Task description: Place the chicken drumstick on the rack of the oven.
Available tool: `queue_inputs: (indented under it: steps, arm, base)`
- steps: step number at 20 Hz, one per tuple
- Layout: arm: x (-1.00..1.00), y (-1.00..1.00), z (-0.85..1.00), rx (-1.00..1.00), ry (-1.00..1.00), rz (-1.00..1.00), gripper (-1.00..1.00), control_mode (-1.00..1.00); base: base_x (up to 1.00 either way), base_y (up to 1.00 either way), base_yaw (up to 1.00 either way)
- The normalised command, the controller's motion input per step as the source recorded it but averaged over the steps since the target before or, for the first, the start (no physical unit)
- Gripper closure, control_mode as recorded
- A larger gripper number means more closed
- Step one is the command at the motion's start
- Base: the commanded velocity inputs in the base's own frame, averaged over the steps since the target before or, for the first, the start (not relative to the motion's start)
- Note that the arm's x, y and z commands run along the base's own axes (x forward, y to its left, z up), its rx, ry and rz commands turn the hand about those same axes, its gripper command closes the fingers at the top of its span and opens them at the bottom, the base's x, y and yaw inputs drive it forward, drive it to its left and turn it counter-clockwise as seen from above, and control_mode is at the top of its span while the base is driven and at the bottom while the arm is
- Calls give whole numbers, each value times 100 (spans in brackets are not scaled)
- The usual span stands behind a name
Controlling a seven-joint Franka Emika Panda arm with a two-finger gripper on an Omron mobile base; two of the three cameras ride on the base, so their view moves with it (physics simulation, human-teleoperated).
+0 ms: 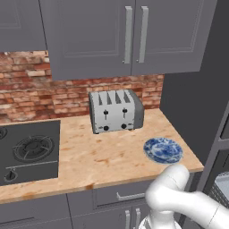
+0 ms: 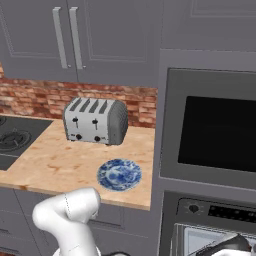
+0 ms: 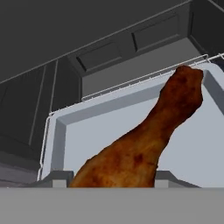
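Drumstick held over the oven
Chicken drumstick [image 3: 144,144], gripped tight by the pincer [image 3: 113,177], filled the lower middle above the rack [image 3: 144,78]; next, probably lower it and let go.

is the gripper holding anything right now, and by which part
Yes: the chicken drumstick, gripped at its thick meaty end between the jaws; the thin bone end points away, over the oven cavity.
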Motion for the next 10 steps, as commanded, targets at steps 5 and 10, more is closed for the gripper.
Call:
queue_inputs:
  steps: [5,10]
  arm:
    - [45,0,-57,-9,1,-7,100,-100]
    - [28,-16,-57,-7,0,-3,100,-100]
  base:
    - [0,0,0]
    - [0,0,0]
